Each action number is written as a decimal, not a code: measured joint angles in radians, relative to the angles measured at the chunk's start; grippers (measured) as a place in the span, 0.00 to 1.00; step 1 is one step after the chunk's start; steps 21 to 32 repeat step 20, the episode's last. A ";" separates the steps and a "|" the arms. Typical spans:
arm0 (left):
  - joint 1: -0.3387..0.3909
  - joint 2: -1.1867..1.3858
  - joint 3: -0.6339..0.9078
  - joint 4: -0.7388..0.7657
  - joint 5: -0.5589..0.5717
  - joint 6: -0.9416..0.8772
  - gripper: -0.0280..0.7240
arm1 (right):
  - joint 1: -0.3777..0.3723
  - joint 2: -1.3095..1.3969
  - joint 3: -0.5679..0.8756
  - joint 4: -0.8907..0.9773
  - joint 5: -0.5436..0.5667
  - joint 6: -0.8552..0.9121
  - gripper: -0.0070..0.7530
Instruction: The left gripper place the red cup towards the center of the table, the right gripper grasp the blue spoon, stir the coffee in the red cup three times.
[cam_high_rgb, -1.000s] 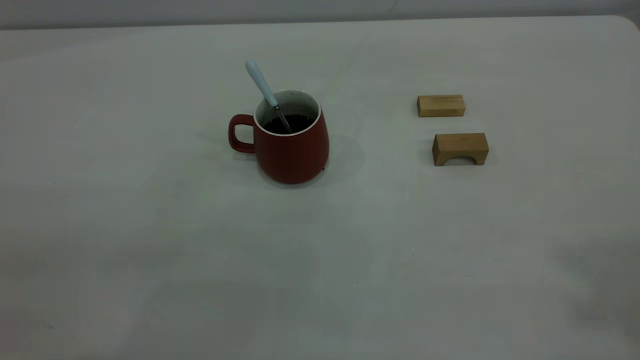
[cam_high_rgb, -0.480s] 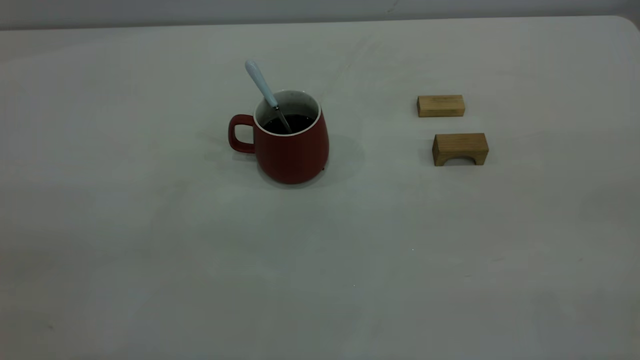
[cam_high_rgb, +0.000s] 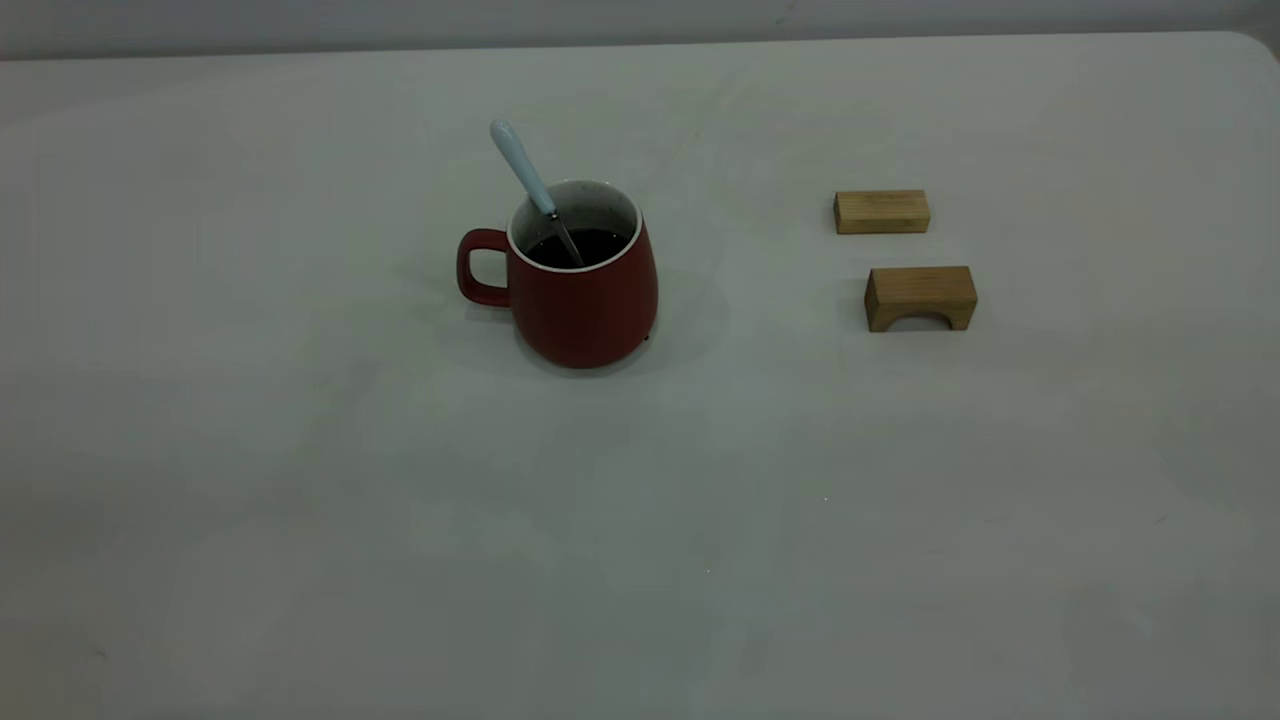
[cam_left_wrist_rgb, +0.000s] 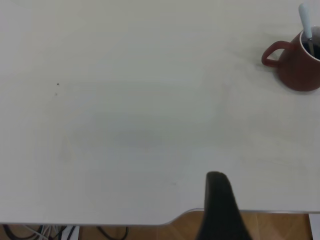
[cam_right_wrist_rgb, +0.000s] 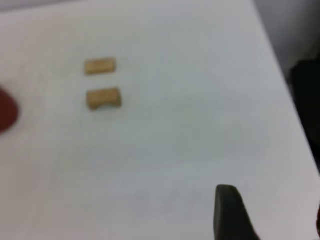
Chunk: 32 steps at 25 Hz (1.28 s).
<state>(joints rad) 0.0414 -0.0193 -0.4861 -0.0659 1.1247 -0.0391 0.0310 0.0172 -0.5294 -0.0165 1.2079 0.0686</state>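
— On the table, item one: what do we log?

— We log the red cup, upright near the middle of the tabletop, loop handle toward the left arm's side. Coffee sits inside it, dark against the white wall.

— Item two?

— We enter the blue spoon, standing in the cup, bowl sunk in the coffee, neck leaning on the rim, pale handle tilted up and away toward the left side. Nothing grips it.

— Other stock?

— We count two wooden blocks toward the right: a plain block and, nearer the camera, an arched block, close together but apart, well clear of the cup.

— Tools?

— We see one black finger of the left gripper over the table edge, far from the cup, and one black finger of the right gripper, well apart from the blocks. The right gripper is spread; whether the left one is spread or closed, we cannot tell.
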 joint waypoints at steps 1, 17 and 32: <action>0.000 0.000 0.000 0.000 0.000 0.000 0.77 | 0.000 0.000 0.021 0.023 -0.013 -0.049 0.58; 0.000 0.000 0.000 0.000 0.000 0.000 0.77 | 0.000 0.000 0.060 0.103 -0.071 -0.206 0.46; 0.000 0.000 0.000 0.000 0.000 0.000 0.77 | 0.000 0.000 0.060 0.103 -0.072 -0.206 0.44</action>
